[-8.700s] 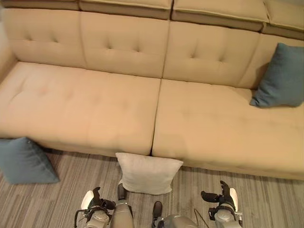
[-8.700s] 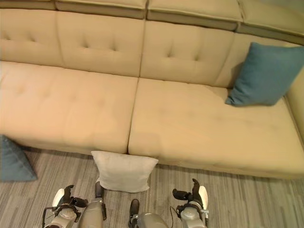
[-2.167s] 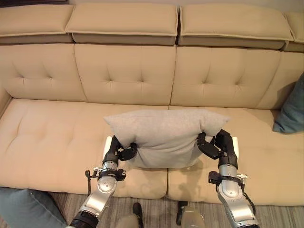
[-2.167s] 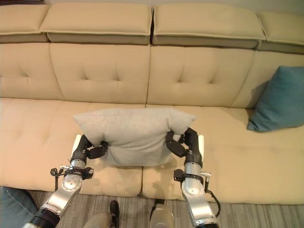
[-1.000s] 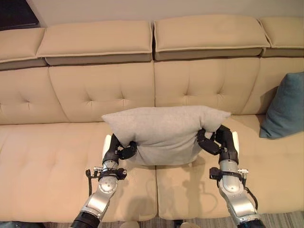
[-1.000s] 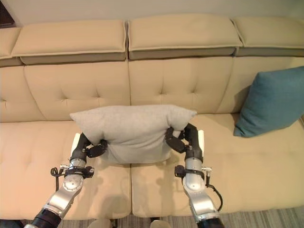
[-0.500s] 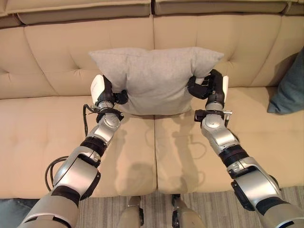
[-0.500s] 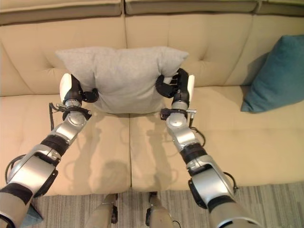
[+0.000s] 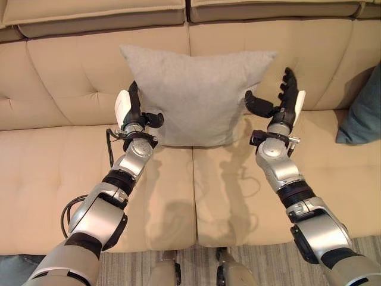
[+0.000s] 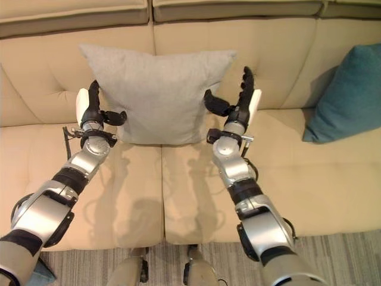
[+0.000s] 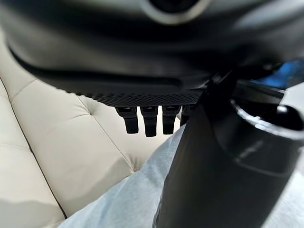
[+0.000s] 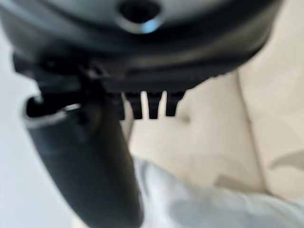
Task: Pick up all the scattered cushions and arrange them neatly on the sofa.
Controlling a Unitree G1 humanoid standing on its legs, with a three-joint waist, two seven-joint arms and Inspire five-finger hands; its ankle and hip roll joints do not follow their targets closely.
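Observation:
A grey cushion [image 9: 193, 95] stands upright on the beige sofa seat [image 9: 53, 173], leaning on the backrest at the middle seam. My left hand [image 9: 132, 110] is at the cushion's left edge, fingers straight up and thumb touching the fabric; it is open. My right hand [image 9: 287, 98] is just off the right edge, open, with its thumb pointing at the cushion. The left wrist view shows straight fingers [image 11: 149, 121] over the grey cushion [image 11: 123, 199]. A teal cushion [image 10: 348, 92] leans at the sofa's right end. A corner of another teal cushion [image 9: 11, 265] lies on the floor at lower left.
The sofa backrest [image 9: 71, 71] is tufted and topped by headrest pads [image 9: 95, 15]. Striped grey flooring [image 10: 333, 250] runs along the sofa's front edge. Bare seat stretches on both sides of the grey cushion.
Both hands have let go of the grey cushion and straightened their fingers. The cushion now rests upright against the backrest, and the right hand has drawn slightly away.

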